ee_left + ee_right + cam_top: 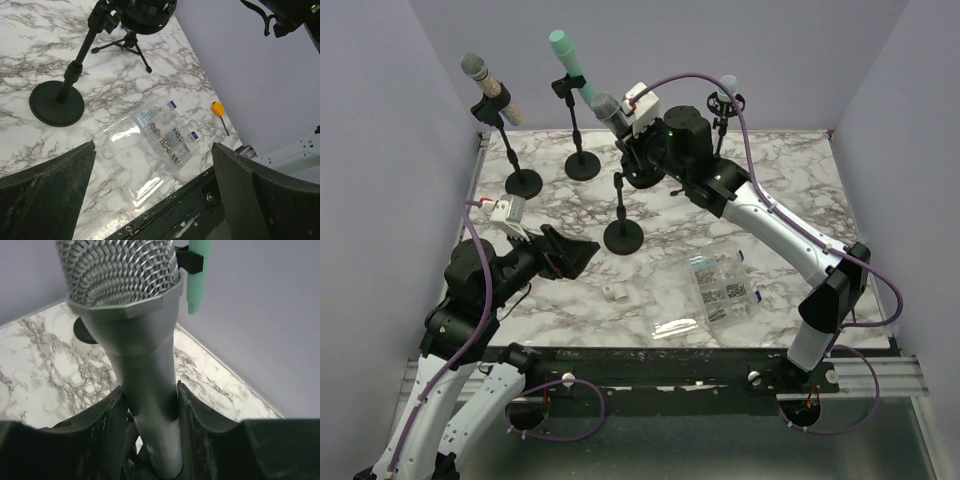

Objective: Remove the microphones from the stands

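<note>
A grey microphone with a silver mesh head tilts up and to the left over the front black stand. My right gripper is shut on its body, a finger pressed to each side. A dark part of the stand's clip shows just under the microphone; whether the microphone still sits in it is hidden. The stand also shows in the left wrist view. My left gripper is open and empty, high over the table's near left, apart from the stand.
A stand with a silver-headed microphone is at the back left. A stand with a mint green microphone is behind the front stand. A small tripod mount is at the back right. Bags of screws and an orange screwdriver lie on the marble.
</note>
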Controlling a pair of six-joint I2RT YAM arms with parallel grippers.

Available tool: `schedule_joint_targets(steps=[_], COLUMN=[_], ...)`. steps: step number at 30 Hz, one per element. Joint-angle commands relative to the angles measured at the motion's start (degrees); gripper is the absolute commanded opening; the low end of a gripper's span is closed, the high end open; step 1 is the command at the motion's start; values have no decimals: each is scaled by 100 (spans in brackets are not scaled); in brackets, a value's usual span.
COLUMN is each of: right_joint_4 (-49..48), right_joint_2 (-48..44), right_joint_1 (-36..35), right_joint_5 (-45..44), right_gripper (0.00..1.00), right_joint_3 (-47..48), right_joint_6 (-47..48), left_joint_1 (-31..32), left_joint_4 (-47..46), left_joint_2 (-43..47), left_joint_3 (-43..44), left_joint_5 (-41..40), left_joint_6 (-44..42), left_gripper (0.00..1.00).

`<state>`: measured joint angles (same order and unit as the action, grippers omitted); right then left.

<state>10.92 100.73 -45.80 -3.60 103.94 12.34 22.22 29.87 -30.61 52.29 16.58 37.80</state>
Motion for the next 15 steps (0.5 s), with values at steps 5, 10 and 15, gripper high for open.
schedule_joint_targets(steps=[5,10,15], right_joint_4=[-169,-236,-313], right_joint_2=[179,152,148], right_joint_1=[-347,-387,-386], right_joint_5=[-394,-671,-673], right_gripper=[30,20,17], right_joint_3=[146,322,596], right_joint_6=[542,597,596], left_joint_1=[-28,-28,-25], left_joint_4=[67,26,14], left_joint_2=[-72,2,11], left_joint_3=[98,11,34], left_joint_5=[57,66,53], left_joint_6=[-56,-10,-2], left_gripper=[99,99,99])
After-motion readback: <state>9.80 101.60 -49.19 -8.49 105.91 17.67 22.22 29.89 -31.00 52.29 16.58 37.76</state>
